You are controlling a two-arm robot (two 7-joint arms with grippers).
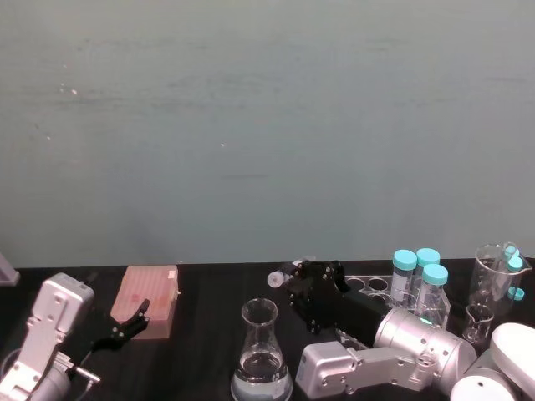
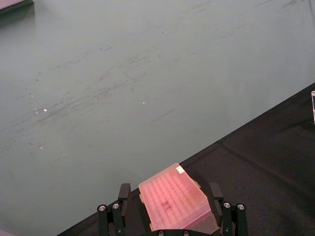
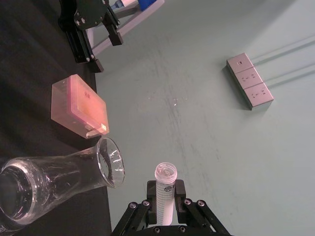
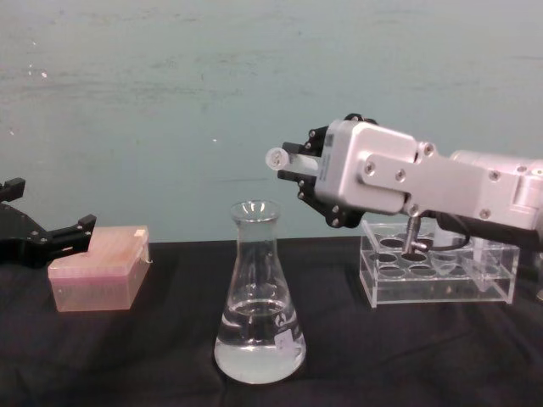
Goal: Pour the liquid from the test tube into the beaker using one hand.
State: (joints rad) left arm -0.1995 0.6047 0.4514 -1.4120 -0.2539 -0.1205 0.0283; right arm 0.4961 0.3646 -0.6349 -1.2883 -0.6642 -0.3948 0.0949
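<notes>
Chest view | right gripper (image 4: 294, 167) clamps test tube (image 4: 281, 158) sideways above beaker (image 4: 259, 288) | label (image 4: 288, 342) unreadable | left gripper (image 2: 169, 201) spread wide

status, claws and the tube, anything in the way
Right claw shut on test tube, tipped near level, just above beaker rim. Left claw open, idle by pink box. Liquid in beaker. Nothing between them.

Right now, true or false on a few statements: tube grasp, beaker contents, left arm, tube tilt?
1. The right gripper holds the test tube: true.
2. The beaker is empty: false, clear liquid sits in its base.
3. The left gripper has its fingers shut: false, they are open, with the pink box ahead of them.
4. The test tube is tilted near level, higher than the beaker's rim: true.
</notes>
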